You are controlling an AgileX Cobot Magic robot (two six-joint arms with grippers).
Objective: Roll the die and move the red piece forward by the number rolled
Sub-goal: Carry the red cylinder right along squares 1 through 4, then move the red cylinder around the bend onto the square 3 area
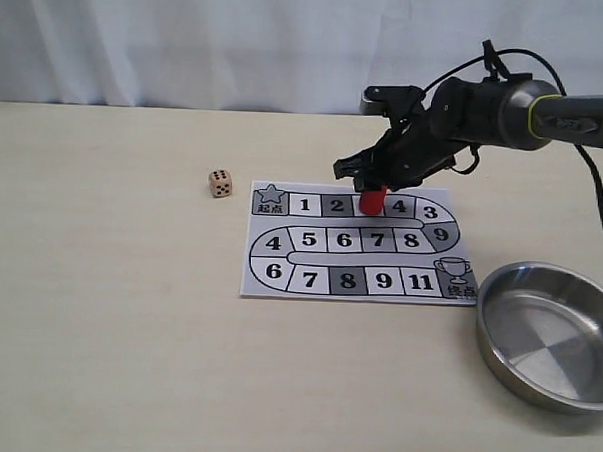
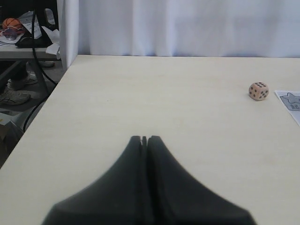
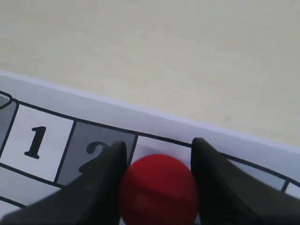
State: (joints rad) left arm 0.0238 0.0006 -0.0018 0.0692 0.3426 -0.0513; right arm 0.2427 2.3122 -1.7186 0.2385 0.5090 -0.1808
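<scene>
The red piece (image 1: pixel 371 200) stands at square 3 of the numbered paper board (image 1: pixel 264 286), between squares 2 and 4. My right gripper (image 1: pixel 373 186) reaches down over it. In the right wrist view both fingers press the sides of the red piece (image 3: pixel 158 187), so the right gripper (image 3: pixel 159 149) is shut on it above the board (image 3: pixel 154 123). The die (image 1: pixel 220 183) lies on the table left of the board, apart from both grippers. My left gripper (image 2: pixel 145 138) is shut and empty, high over bare table, with the die (image 2: pixel 258 91) far ahead of it.
A steel bowl (image 1: pixel 547 332) sits at the board's right front corner. The table's left edge (image 2: pixel 42 112) drops to a cluttered floor. A white curtain hangs behind the table. A corner of the board (image 2: pixel 290 101) shows beside the die.
</scene>
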